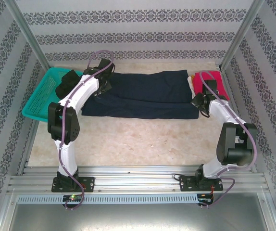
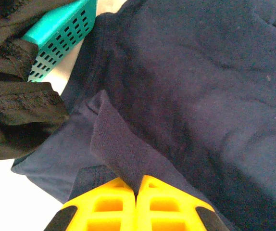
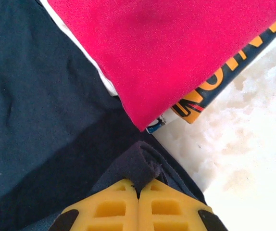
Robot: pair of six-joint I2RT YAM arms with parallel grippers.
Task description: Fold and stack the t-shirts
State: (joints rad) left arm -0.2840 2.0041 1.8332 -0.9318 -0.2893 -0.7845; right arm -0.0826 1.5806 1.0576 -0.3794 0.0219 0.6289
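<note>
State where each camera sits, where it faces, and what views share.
Top external: above, behind, looking down at the table; left arm and right arm show.
Left wrist: looks along the left gripper, shut on the navy t-shirt.
Right wrist: looks along the right gripper, pinching that shirt beside the red t-shirt.
All share the navy t-shirt.

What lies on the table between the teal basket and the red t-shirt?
The dark navy t-shirt, spread out from teal basket to red t-shirt; the top external view shows it.
</note>
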